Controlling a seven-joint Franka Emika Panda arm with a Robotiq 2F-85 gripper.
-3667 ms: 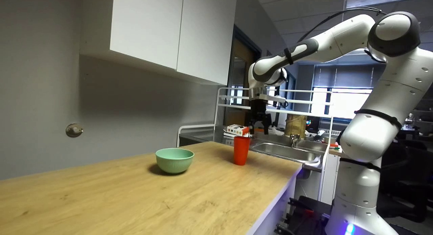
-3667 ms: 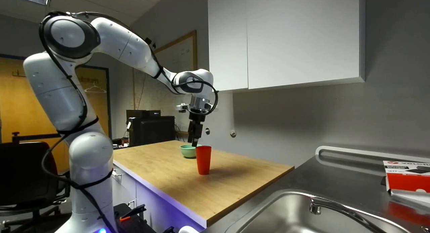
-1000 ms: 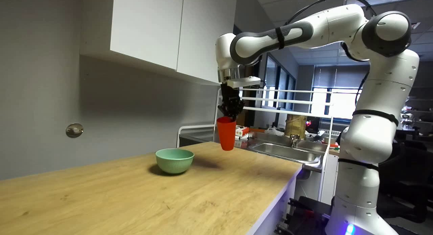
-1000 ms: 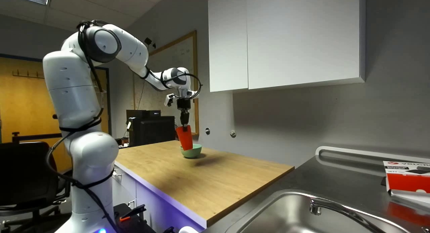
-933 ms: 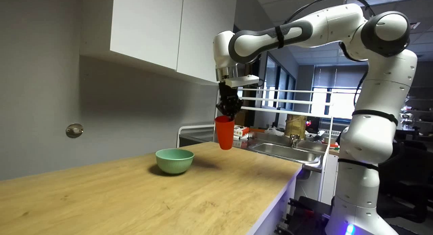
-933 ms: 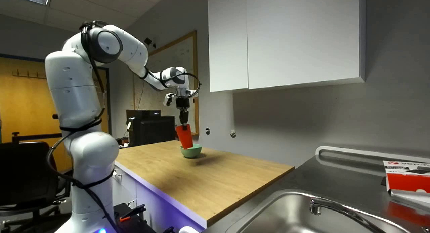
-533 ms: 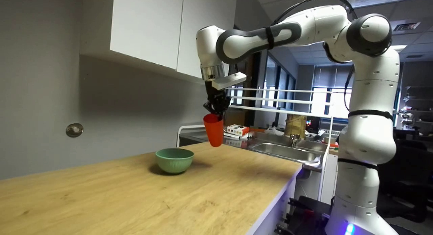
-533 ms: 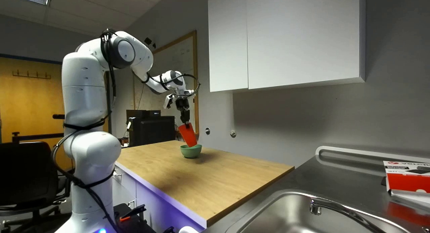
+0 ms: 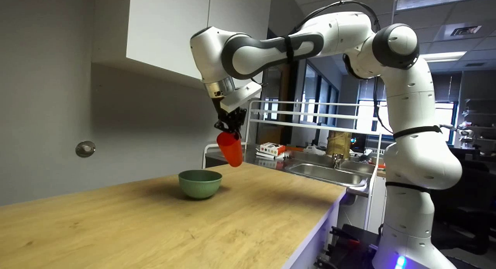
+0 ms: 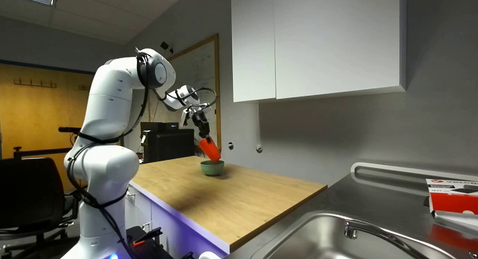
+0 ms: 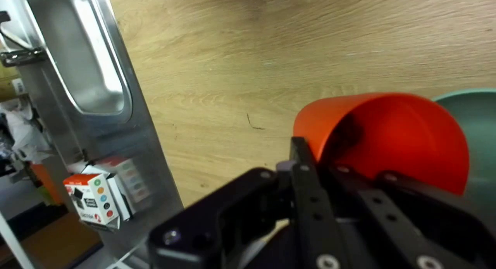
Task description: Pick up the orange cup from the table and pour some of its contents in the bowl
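The orange cup hangs in the air above the table, held at its rim by my gripper. One finger is outside the wall and the other inside it, as the wrist view shows with the gripper and cup. The cup leans clearly, its mouth toward the bowl side in an exterior view. Its contents cannot be made out; a dark patch lies inside near the finger. The pale green bowl stands upright on the table, lower and beside the cup, partly covered by it in the wrist view.
White wall cabinets hang over the table, and the arm passes close in front of them in this exterior view. Past the table's end are a steel sink, a red-and-white box and a white rack.
Several seconds ago the cup stood on the table below the gripper. Gripped and lifted since, it has moved closer to the bowl over the last second and tilts more.
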